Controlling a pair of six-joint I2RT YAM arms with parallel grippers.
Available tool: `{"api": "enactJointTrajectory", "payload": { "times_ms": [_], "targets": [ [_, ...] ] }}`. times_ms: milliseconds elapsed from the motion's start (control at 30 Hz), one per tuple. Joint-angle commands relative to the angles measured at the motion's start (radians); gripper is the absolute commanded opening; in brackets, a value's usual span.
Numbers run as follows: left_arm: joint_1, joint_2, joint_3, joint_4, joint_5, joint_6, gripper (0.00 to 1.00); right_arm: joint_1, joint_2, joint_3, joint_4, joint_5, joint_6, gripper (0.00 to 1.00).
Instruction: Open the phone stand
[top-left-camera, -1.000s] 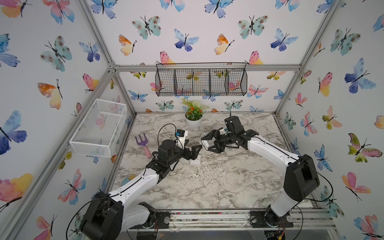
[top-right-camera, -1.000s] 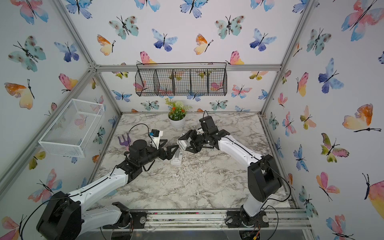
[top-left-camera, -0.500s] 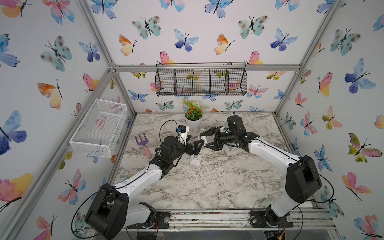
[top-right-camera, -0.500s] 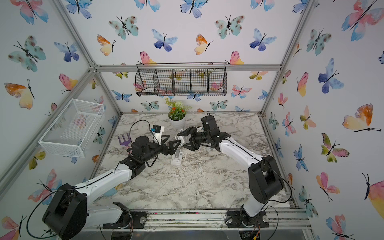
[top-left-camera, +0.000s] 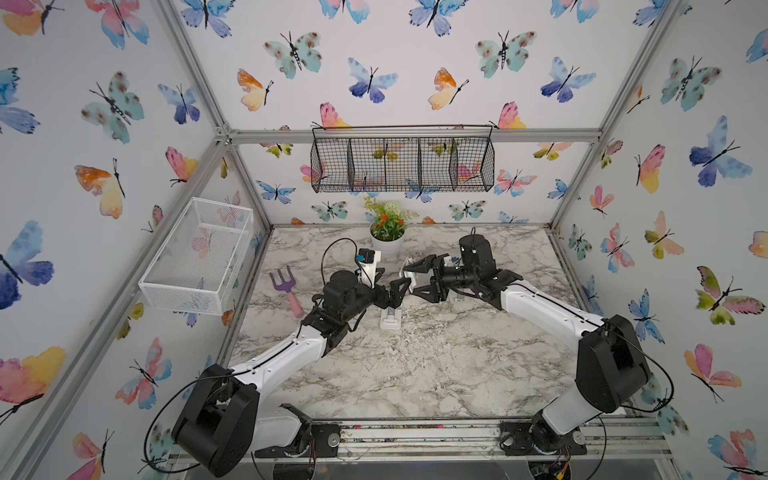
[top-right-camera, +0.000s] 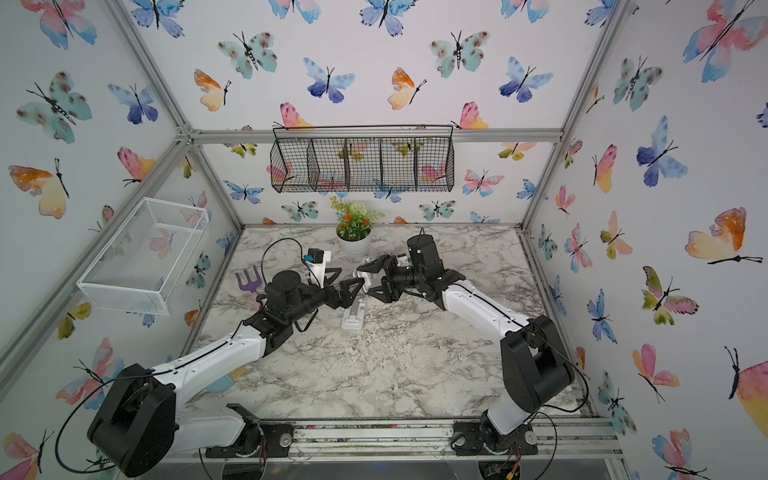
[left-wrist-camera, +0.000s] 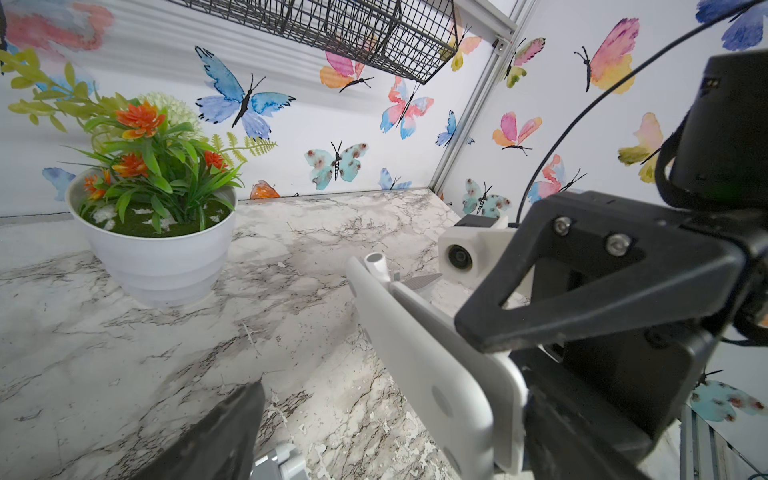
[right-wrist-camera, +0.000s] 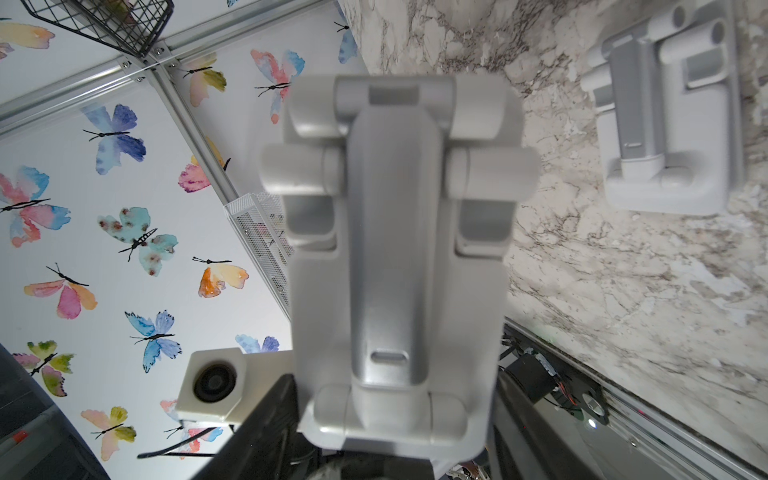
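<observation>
Grey plastic phone stand (right-wrist-camera: 395, 266) is folded and held off the marble table (top-left-camera: 436, 365), pinched across its width by the right gripper (top-left-camera: 413, 280). Its long axis runs across the front of the left gripper (top-left-camera: 390, 279), whose fingers are spread wide just beside the held end. Left arm is nearer for the pry.

**White, black and marble under a butterfly print**

The walls (top-left-camera: 374, 62) are white, printed with watercolour butterflies in blue, teal, pink, orange and yellow. The table (top-left-camera: 415, 374) is white marble-patterned with grey and brown veins. The phone stand (right-wrist-camera: 395, 266) in the right gripper (top-left-camera: 413, 279) is plain pale grey-white, like the second stand (top-left-camera: 390, 320) on the table. The left arm (top-left-camera: 286, 353) and right arm (top-left-camera: 540, 307) are white with black joints. Both the right gripper and the left gripper (top-left-camera: 390, 279) are black. The wall basket (top-left-camera: 402, 160) is black wire and the side basket (top-left-camera: 199, 253) is white mesh. The pot (top-left-camera: 387, 247) is white, with green leaves and orange flowers. The garden fork (top-left-camera: 284, 283) is purple with a pink handle.
</observation>
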Motion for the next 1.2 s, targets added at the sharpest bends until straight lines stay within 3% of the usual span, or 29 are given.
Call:
{"api": "enactJointTrajectory", "payload": {
  "times_ms": [0, 667, 867, 1067, 1133, 1167],
  "targets": [
    [-0.002, -0.023, -0.014, 0.007, -0.025, 0.010, 0.99, -0.014, -0.045, -0.010, 0.072, -0.014, 0.011, 0.31],
    [-0.001, 0.044, 0.021, 0.005, 0.002, 0.030, 0.99, -0.017, -0.010, 0.012, 0.138, -0.073, 0.029, 0.30],
    [0.000, 0.085, 0.053, 0.012, 0.003, 0.035, 0.98, -0.007, 0.036, 0.153, -0.039, -0.087, -0.106, 0.31],
    [-0.006, 0.110, 0.094, 0.037, -0.031, 0.030, 1.00, 0.016, 0.046, 0.154, -0.037, -0.070, -0.101, 0.31],
    [-0.007, 0.115, 0.112, 0.045, -0.032, 0.030, 0.95, 0.022, 0.047, 0.140, -0.021, -0.070, -0.093, 0.30],
    [-0.007, 0.118, 0.124, 0.047, -0.029, 0.030, 0.88, 0.024, 0.047, 0.135, -0.018, -0.069, -0.091, 0.30]
  ]
}}
